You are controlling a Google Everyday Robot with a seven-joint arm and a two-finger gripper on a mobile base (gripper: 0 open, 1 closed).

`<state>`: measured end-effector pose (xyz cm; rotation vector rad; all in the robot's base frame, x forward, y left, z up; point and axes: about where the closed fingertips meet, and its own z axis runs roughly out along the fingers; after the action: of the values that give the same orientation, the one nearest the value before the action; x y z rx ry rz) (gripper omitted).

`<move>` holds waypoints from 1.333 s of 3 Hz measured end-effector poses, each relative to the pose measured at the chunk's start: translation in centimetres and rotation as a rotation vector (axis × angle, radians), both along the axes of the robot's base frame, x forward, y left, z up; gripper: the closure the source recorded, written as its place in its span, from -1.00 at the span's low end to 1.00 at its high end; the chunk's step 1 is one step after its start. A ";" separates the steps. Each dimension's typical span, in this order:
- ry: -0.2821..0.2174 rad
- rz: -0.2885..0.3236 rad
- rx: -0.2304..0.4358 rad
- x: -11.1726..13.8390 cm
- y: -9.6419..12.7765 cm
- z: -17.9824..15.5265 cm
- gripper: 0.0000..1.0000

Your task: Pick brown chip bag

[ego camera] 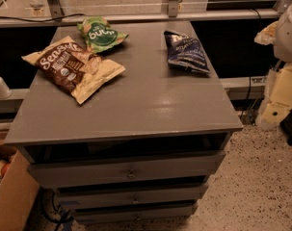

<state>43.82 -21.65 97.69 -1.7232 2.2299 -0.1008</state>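
The brown chip bag (pixel 72 67) lies flat on the left rear part of the grey cabinet top (pixel 136 105). It is crinkly tan with a dark brown centre panel and white script lettering. A smaller green bag (pixel 100 33) lies just behind it, close to its far corner. A dark navy-blue bag (pixel 185 52) lies at the right rear. My gripper (pixel 288 29) shows as a pale shape at the right edge of the view, well to the right of the cabinet and far from the brown bag. It holds nothing that I can see.
The cabinet has several drawers (pixel 131 173) below its top. A cardboard box (pixel 10 196) stands at the lower left. The pale yellow shapes at the right are my gripper, in the air above a speckled floor (pixel 266 186). A metal rail (pixel 136 17) runs behind the cabinet.
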 end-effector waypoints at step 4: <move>-0.079 0.017 0.230 4.0 6.9 1.0 -1.00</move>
<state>47.82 -14.74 98.71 -1.5861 2.0793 0.0871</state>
